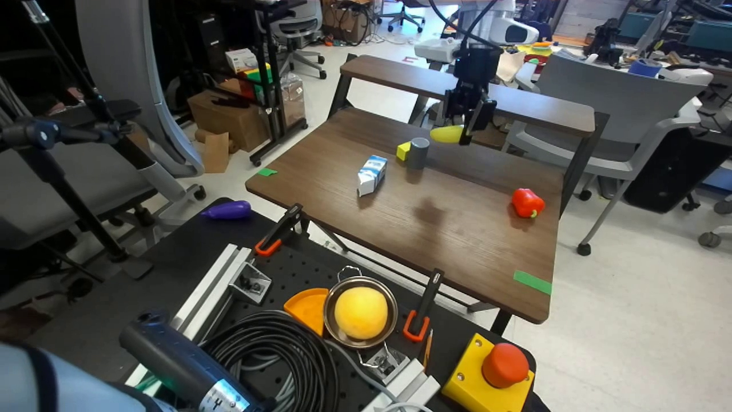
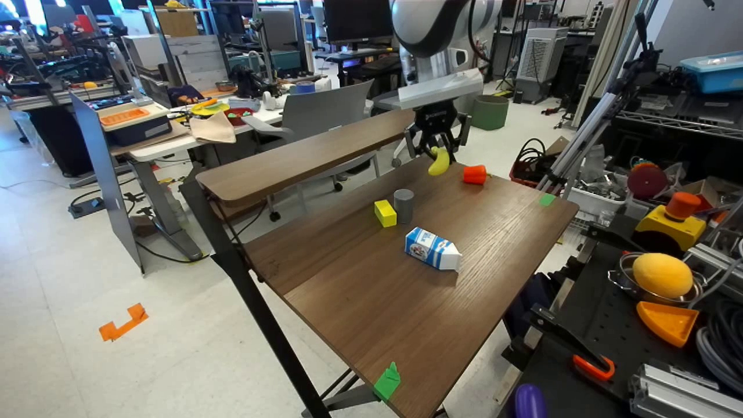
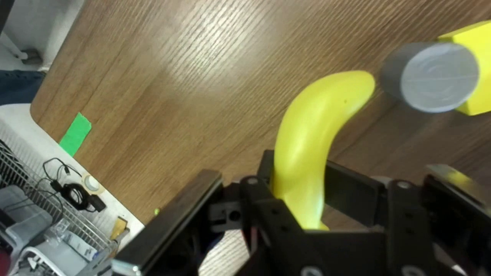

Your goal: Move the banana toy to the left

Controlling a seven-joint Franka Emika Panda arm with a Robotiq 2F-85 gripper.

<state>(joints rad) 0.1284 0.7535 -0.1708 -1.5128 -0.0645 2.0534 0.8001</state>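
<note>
The yellow curved banana toy (image 1: 446, 134) is held in the air above the brown table (image 1: 320, 166). It also shows in an exterior view (image 2: 439, 162) and large in the wrist view (image 3: 310, 130). My gripper (image 1: 466, 129) is shut on one end of the banana toy, and the other end sticks out from the fingers. In the wrist view the dark finger pads (image 3: 299, 168) stand on both sides of the banana toy. A soft shadow lies on the table below it. The innermost end of the banana toy is partly hidden by the gripper.
A grey cylinder (image 2: 404, 205) stands beside a yellow block (image 2: 385, 213). A blue and white milk carton (image 2: 432, 248) lies on the table nearby. A red pepper toy (image 1: 526, 203) is near one table end. A raised shelf (image 1: 400, 74) runs along the table's back edge.
</note>
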